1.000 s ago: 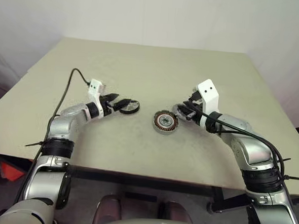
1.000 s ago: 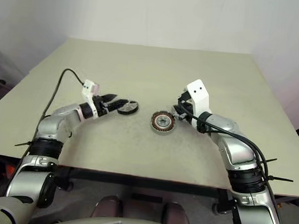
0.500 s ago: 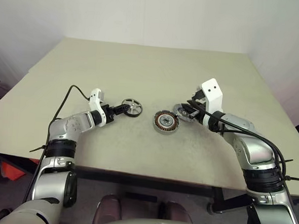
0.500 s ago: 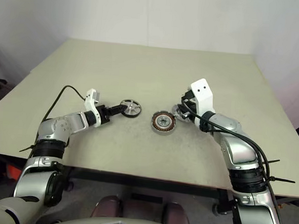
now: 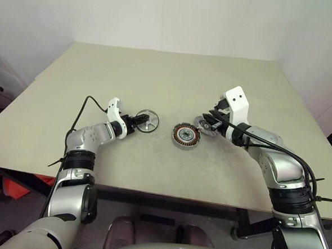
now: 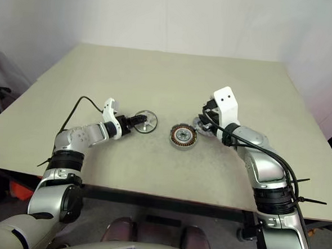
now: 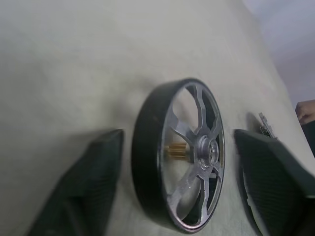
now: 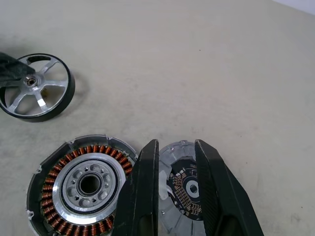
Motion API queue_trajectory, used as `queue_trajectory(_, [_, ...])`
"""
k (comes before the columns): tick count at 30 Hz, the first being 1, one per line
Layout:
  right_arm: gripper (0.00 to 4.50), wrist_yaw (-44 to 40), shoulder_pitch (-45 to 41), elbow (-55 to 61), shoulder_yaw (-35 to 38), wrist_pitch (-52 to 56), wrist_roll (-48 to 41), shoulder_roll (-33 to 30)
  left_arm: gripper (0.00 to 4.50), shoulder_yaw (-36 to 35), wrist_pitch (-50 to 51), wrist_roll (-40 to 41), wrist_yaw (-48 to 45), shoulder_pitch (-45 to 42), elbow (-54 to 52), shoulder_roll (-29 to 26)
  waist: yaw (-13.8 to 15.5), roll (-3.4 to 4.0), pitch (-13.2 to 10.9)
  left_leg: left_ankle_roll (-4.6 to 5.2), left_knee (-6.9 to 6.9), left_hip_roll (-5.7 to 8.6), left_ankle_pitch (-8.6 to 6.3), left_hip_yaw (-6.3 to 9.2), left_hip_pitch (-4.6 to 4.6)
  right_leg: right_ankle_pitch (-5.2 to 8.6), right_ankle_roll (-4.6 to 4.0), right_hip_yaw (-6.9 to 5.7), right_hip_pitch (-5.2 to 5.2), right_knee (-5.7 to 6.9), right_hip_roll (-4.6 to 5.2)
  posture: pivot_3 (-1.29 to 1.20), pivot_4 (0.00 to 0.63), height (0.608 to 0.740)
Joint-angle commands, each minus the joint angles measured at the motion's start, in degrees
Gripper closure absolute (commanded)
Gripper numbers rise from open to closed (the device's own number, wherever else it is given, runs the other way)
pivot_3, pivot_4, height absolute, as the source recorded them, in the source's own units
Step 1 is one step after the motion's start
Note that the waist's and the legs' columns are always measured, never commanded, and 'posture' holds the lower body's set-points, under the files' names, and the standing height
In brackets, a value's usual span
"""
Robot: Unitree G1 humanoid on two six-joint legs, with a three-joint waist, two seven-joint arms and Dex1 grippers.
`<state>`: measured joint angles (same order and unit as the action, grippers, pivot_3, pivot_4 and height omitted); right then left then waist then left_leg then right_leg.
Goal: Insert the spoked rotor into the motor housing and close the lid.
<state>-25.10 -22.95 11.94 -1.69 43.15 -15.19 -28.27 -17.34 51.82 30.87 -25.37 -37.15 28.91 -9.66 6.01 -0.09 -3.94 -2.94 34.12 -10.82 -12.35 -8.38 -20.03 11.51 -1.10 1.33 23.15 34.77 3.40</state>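
So the spoked rotor (image 7: 179, 155) sat on the beige desk (image 5: 169, 79), just left of the motor housing (image 5: 185, 136), with a small gap between them. The left gripper (image 5: 143, 121) had its two black fingers (image 7: 83, 187) spread on either side of the rotor's dark rim, gaps showing on both sides, so not pinching it. On the housing's other side, the right gripper (image 8: 177, 191) had its fingers close together over the flat grey lid disc (image 8: 182, 189); can't tell if it's actually gripped.
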Motion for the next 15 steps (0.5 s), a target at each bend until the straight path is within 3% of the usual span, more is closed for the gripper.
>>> queue_trajectory(1, [3.22,0.3,-0.5,0.7,1.4,-1.2,0.4,0.2,2.00,1.6,0.8,0.2,-0.8,-0.2,-0.1,0.5,-0.1,-0.01,0.0,0.01,-0.01,-0.01,-0.01,0.00,-0.01,0.00,0.00,-0.01,0.01,-0.01,-0.01,0.00,0.000,0.740])
queue_trajectory(6, [3.22,0.3,-0.7,-0.2,1.2,-1.7,1.0,0.3,2.00,1.5,0.4,0.4,-0.9,-0.4,0.3,0.5,-0.2,-0.01,0.0,0.04,-0.04,-0.04,-0.02,0.00,-0.02,0.00,0.00,-0.03,0.04,-0.02,-0.04,0.00,0.000,0.740])
queue_trajectory(11, [3.22,0.8,-1.2,-1.5,1.8,-2.0,1.4,0.4,3.20,0.2,0.7,2.0,-1.1,-0.7,0.8,1.0,-0.3,-0.01,0.0,0.04,-0.02,-0.02,-0.02,0.00,0.00,0.01,0.01,-0.02,0.03,-0.01,-0.02,0.00,0.000,0.740])
queue_trajectory(15, [3.22,1.8,-1.6,-2.9,3.0,-2.0,2.1,0.1,3.28,-1.8,1.0,3.5,-0.7,-1.2,1.8,1.5,-0.3,-0.01,0.0,0.04,-0.03,-0.03,-0.02,0.00,-0.01,0.01,0.01,-0.02,0.03,-0.01,-0.03,0.00,0.000,0.740])
